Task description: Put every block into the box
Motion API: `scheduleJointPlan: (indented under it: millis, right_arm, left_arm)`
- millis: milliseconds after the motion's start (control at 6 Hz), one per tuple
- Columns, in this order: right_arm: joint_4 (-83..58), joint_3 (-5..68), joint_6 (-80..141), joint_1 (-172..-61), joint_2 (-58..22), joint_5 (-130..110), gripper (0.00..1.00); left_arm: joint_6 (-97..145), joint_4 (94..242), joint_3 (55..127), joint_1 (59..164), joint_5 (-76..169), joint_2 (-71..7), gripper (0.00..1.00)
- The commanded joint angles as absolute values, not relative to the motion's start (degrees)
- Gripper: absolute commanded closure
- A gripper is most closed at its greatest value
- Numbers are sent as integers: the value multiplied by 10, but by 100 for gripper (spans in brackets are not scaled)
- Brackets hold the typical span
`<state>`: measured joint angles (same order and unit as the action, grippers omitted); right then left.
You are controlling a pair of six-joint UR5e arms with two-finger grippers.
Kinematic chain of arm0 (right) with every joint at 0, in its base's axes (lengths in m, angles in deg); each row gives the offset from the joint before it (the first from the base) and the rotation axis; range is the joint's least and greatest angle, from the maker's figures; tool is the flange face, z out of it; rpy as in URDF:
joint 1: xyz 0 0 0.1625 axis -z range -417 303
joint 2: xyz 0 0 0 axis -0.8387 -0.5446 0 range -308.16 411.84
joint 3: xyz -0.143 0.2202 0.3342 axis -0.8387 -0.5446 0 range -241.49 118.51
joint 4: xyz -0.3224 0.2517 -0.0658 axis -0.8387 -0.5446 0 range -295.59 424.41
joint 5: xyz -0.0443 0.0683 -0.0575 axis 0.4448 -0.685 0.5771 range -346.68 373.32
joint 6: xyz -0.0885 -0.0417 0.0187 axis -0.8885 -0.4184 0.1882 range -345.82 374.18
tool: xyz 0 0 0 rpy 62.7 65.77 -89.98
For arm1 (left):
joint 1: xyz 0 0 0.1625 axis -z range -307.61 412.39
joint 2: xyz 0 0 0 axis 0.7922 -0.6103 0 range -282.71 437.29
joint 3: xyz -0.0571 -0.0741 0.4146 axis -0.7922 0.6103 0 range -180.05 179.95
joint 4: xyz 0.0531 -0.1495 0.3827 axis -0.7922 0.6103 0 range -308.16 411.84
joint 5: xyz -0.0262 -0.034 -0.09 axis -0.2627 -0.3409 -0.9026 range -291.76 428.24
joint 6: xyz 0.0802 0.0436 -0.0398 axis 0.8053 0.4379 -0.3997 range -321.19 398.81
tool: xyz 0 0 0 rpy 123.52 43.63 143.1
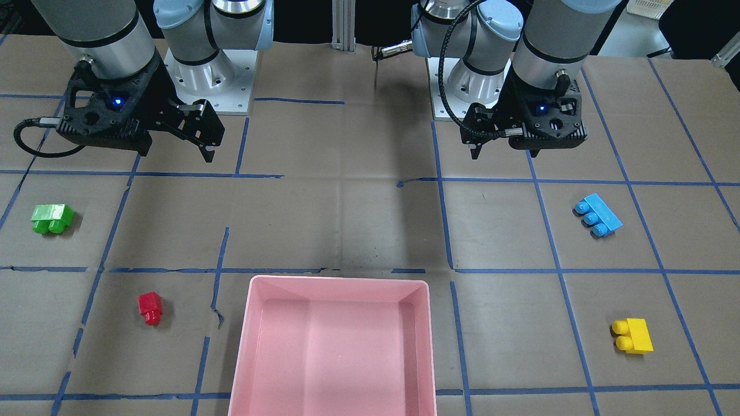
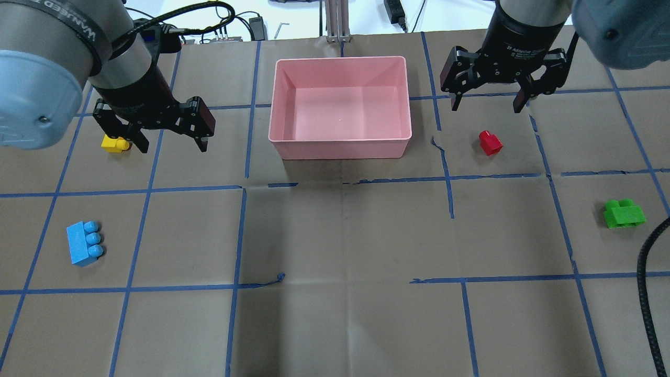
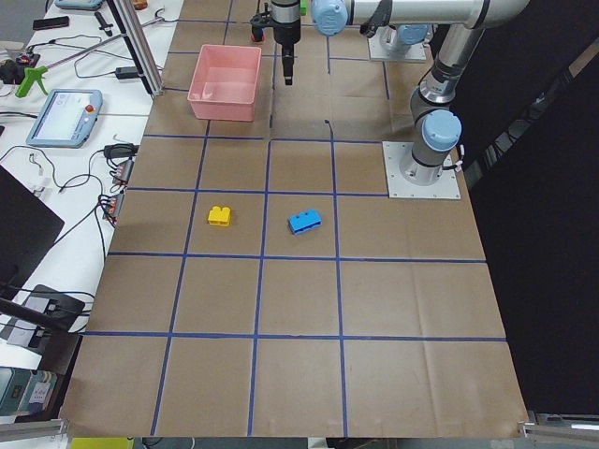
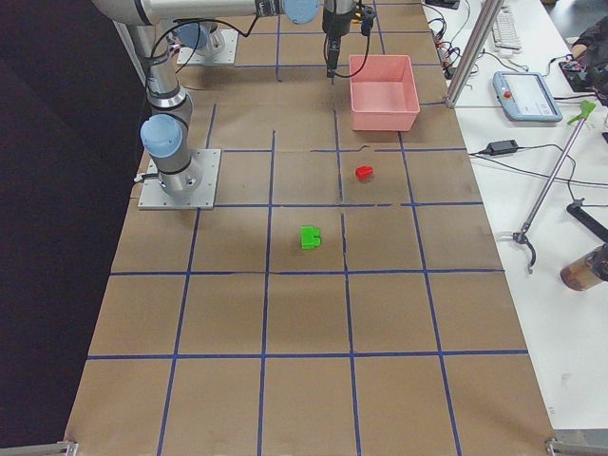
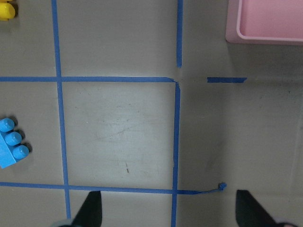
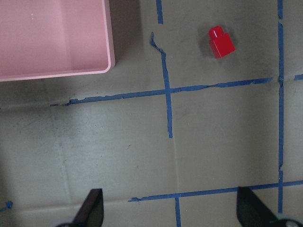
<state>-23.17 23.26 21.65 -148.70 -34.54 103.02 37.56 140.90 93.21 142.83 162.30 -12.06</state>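
The pink box (image 2: 338,147) stands empty at the table's far middle; it also shows in the front view (image 1: 338,282). The yellow block (image 2: 115,143) and the light blue block (image 2: 84,242) lie on my left side. The red block (image 2: 490,142) and the green block (image 2: 623,213) lie on my right side. My left gripper (image 2: 172,146) is open and empty above the table, well to the right of the yellow block and nearer to me. My right gripper (image 2: 486,106) is open and empty, hovering well nearer to me than the red block. The left wrist view shows the blue block (image 5: 10,148); the right wrist view shows the red block (image 6: 221,41).
The table is covered in brown paper with a grid of blue tape lines (image 2: 241,230). The arm bases (image 1: 208,75) stand at the robot's edge. A black cable (image 2: 649,293) hangs at the near right. Monitors and tools lie on a side bench (image 3: 65,112).
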Motion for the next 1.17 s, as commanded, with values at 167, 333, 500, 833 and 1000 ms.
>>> scheduleJointPlan:
  millis: [167,333,500,833,1000]
  right_arm:
    - [-228,233,221,-1483,-349,1031,0]
    - [-223,233,222,-1483,-349,1031,0]
    - [-223,232,221,-1481,-349,1030,0]
    - [-224,221,208,-1447,-351,1051,0]
    - [-226,220,166,-1418,-350,1046,0]
  left_arm:
    - [378,1406,935,1427,1623,-115,1]
    - [378,1404,936,1427,1623,-116,1]
    - [378,1404,936,1426,1623,-115,1]
    - [378,1404,936,1425,1622,-117,1]
    - [386,1403,936,1418,1624,-117,1]
